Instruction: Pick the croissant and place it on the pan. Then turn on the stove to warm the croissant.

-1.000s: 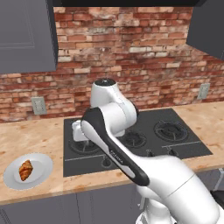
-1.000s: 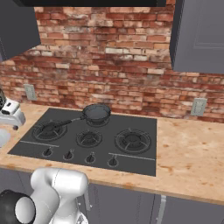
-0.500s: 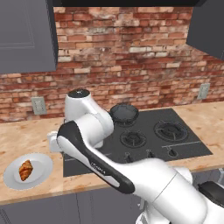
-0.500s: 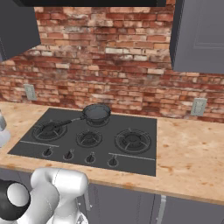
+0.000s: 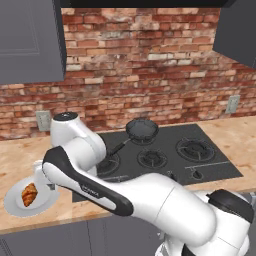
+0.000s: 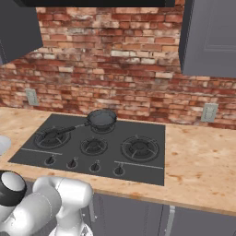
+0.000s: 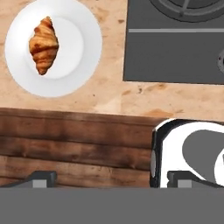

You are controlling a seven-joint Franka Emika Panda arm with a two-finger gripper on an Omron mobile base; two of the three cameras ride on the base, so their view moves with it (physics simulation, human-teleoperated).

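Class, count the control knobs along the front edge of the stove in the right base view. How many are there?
4. On the stove they sit in a row along the front edge: far left, left of centre, right of centre, far right. None appears hidden.

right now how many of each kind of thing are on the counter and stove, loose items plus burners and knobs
croissant: 1
plate: 1
pan: 1
burners, e.g.: 4
knobs, e.g.: 4
total: 11
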